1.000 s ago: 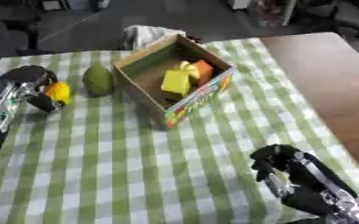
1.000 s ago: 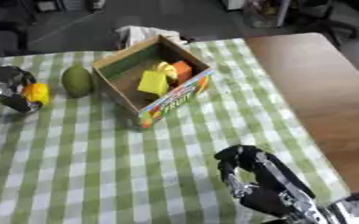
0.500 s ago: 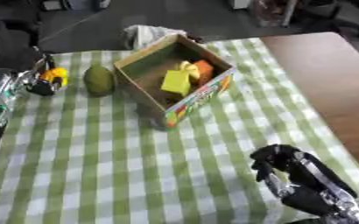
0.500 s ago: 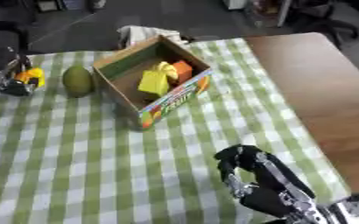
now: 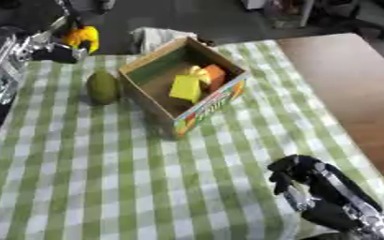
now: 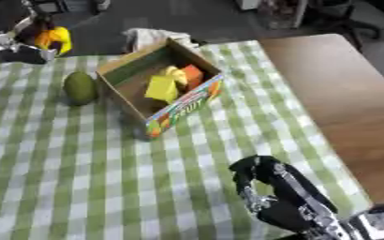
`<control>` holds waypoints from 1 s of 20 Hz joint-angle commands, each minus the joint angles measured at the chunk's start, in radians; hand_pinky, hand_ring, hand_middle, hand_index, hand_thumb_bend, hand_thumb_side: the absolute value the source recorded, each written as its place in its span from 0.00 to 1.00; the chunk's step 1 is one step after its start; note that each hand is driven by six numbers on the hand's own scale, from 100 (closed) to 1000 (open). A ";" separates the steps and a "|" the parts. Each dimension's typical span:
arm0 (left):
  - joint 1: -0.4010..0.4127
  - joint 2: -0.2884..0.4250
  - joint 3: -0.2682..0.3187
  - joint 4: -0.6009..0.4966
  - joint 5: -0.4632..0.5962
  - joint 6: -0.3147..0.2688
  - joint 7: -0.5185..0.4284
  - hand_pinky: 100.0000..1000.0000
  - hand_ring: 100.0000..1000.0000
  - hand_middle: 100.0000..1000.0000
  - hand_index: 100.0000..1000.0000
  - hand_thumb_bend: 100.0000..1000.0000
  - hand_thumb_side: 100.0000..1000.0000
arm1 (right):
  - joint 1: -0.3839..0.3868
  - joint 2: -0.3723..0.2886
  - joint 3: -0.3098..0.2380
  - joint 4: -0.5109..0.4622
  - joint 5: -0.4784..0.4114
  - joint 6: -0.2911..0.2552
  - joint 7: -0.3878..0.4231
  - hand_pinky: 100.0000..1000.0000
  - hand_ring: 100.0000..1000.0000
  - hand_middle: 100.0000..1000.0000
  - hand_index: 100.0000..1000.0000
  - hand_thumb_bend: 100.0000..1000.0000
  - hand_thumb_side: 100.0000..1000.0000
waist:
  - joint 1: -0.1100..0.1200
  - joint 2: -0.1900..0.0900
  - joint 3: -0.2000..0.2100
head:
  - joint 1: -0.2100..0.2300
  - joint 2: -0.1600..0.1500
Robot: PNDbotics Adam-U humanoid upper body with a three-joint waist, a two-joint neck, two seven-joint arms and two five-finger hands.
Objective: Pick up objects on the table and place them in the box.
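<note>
Rose since the earlier pictures: left hand (image 5: 52, 47), a second ago low at the left edge of the checked cloth (image 5: 146, 178), half a second ago higher, now up at the far left corner, above and beyond the cloth's far edge. Carried along in it, a yellow thing (image 5: 83, 36) with a touch of orange, pinched at the dark fingertips; exact shape not clear, fingers curled about it. Hardly shifted, the whole view.

Stayed put: green fruit (image 5: 103, 86), oval, dull olive, lying on the cloth just left of the box (image 5: 197, 110), near it but apart. Box open-topped, cardboard, set askew, printed lettering on its near right wall; inside, a yellow block (image 5: 185, 88) leaning against an orange piece (image 5: 214, 75), with a paler yellow bit behind. Beyond the box, a crumpled whitish cloth (image 5: 154, 36) at the table's far edge. Bare wood table (image 5: 351, 84) to the right.

Unmoved at the near right corner: right hand (image 5: 310, 180), fingers up and bent in a relaxed curl, holding nothing.
</note>
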 commanded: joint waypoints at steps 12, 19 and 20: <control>-0.019 -0.148 -0.084 0.075 -0.076 -0.069 -0.062 0.53 0.43 0.42 0.65 0.14 0.15 | -0.014 -0.003 0.006 -0.012 -0.004 0.000 0.009 0.66 0.41 0.47 0.65 0.00 0.29 | -0.005 -0.011 -0.015 | 0.012 0.005; -0.013 -0.133 -0.075 0.082 -0.088 -0.058 -0.032 0.63 0.59 0.62 0.81 0.31 0.20 | -0.014 -0.003 0.005 -0.012 -0.002 -0.001 0.008 0.66 0.41 0.47 0.65 0.00 0.29 | -0.004 -0.011 -0.015 | 0.011 0.005; -0.012 -0.125 -0.069 0.078 -0.082 -0.052 -0.035 0.64 0.60 0.64 0.83 0.29 0.20 | -0.014 -0.003 0.005 -0.012 -0.002 0.000 0.007 0.66 0.41 0.47 0.65 0.00 0.29 | -0.004 -0.011 -0.014 | 0.011 0.005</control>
